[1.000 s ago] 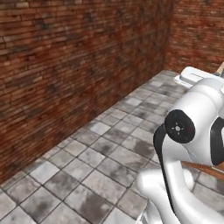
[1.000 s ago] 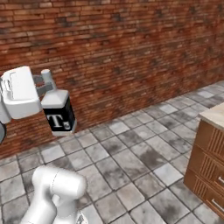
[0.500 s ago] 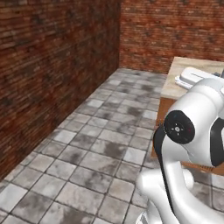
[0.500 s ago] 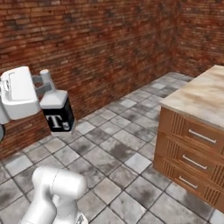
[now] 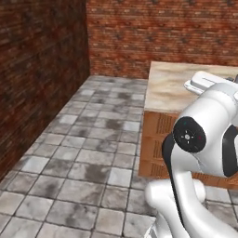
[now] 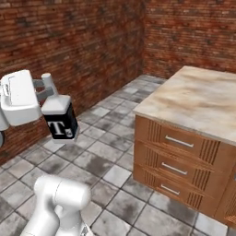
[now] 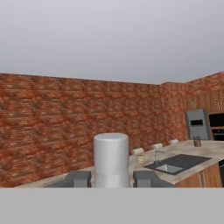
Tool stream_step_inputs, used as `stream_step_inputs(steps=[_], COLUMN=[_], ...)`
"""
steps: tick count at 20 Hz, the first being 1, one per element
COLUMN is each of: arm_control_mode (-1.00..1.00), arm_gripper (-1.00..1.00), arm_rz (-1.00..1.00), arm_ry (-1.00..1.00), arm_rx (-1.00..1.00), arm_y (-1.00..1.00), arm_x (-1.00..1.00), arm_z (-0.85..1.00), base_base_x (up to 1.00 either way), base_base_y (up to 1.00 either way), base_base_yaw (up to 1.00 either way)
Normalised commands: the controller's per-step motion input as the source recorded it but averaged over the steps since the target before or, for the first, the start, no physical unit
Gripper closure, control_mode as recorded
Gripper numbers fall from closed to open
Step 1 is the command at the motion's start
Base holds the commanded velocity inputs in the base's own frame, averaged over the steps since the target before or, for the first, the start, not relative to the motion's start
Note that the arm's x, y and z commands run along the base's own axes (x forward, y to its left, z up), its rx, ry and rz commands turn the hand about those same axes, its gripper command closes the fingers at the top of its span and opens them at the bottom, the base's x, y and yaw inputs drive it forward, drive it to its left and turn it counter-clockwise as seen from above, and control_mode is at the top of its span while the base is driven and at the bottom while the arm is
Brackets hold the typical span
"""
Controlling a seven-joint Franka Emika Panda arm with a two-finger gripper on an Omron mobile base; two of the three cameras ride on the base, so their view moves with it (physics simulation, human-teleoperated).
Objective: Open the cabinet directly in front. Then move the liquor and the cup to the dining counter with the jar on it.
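Observation:
My gripper [image 6: 47, 87] is shut on the slim neck of the liquor [image 6: 60, 121], a small dark bottle with a black label and a white "T", held upright in the air at the left of the right base view. In the hand view its pale cap [image 7: 111, 158] stands between my two dark fingertips [image 7: 78, 179]. The dining counter [image 6: 203, 99], a broad island with a beige veined top and wooden drawers, lies to my right, and its top [image 5: 169, 86] runs behind my arm in the left base view. The cup is out of view.
Brick walls [image 6: 69, 41] close the room ahead and to the left, over a grey tiled floor [image 5: 88, 153]. Across the room the hand view has a counter with a dark sink [image 7: 175, 164], a small brownish jar-like thing [image 7: 197, 141] and a steel oven [image 7: 197, 124].
The whole picture has swung as the base turned: the wooden island has come into both base views and grown nearer. The bottle stays gripped in the same place.

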Motion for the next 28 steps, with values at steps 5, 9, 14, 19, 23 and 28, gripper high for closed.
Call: stream_step_inputs(steps=[5,9,14,19,23,28], arm_control_mode=[1.0,1.0,1.0,1.0,1.0,1.0], arm_gripper=[1.0,1.0,1.0,1.0,1.0,1.0], arm_rz=[0.0,0.0,0.0,0.0,0.0,0.0], arm_ry=[0.0,0.0,0.0,0.0,0.0,0.0], arm_rx=[0.0,0.0,0.0,0.0,0.0,0.0], arm_y=[0.0,0.0,0.0,0.0,0.0,0.0], arm_x=[0.0,0.0,0.0,0.0,0.0,0.0], arm_z=[0.0,0.0,0.0,0.0,0.0,0.0], base_base_x=[0.58,0.46,0.3,0.24,0.2,0.22], base_base_y=[-0.19,-0.38,-0.5,-0.58,-0.62,-0.6], base_base_yaw=[-0.33,-0.29,-0.24,-0.22,-0.2,-0.21])
